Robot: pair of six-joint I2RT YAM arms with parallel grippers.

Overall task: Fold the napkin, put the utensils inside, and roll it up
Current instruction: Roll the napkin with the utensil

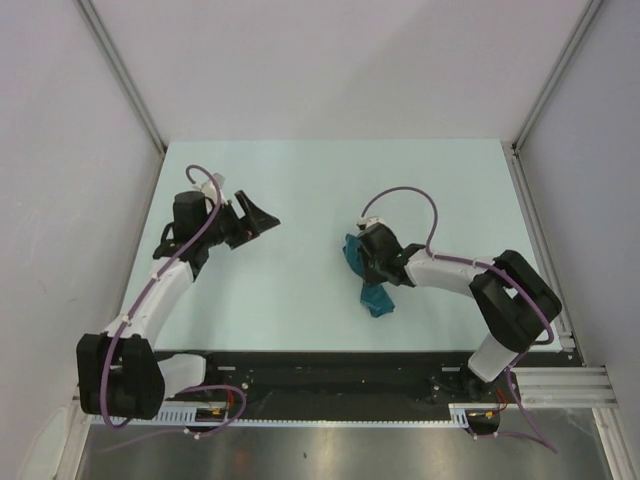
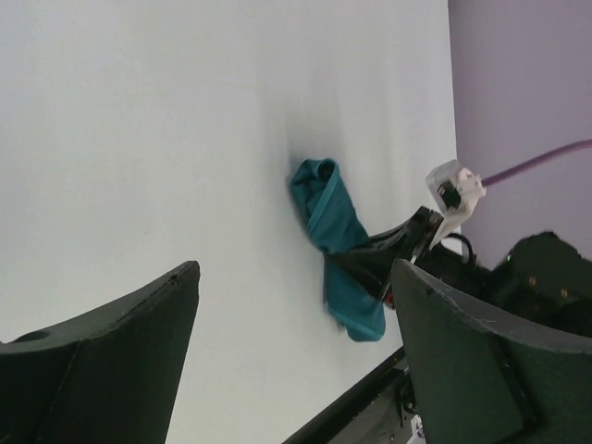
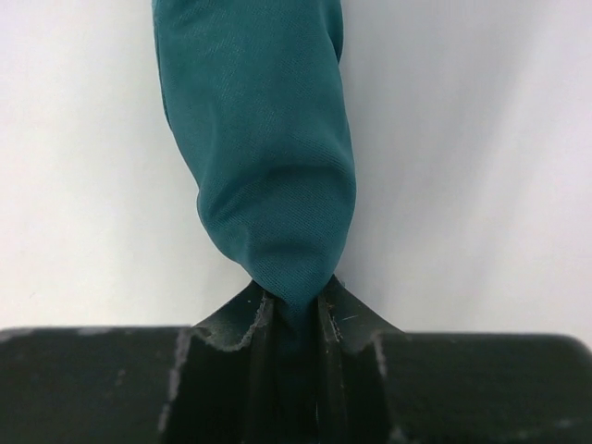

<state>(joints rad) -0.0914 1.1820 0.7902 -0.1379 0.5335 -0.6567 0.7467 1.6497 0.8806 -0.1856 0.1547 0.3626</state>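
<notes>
teal napkin (image 1: 378, 299) | bunched, long axis far-to-near | pinched mid-length by right jaws

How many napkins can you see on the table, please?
1. The napkin lies bunched right of the centre of the table, pinched by the right gripper. None seems hidden.

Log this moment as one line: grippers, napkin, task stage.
left gripper: open, empty | right gripper: shut on napkin | napkin: bunched, not folded flat | utensils: none in view
</notes>
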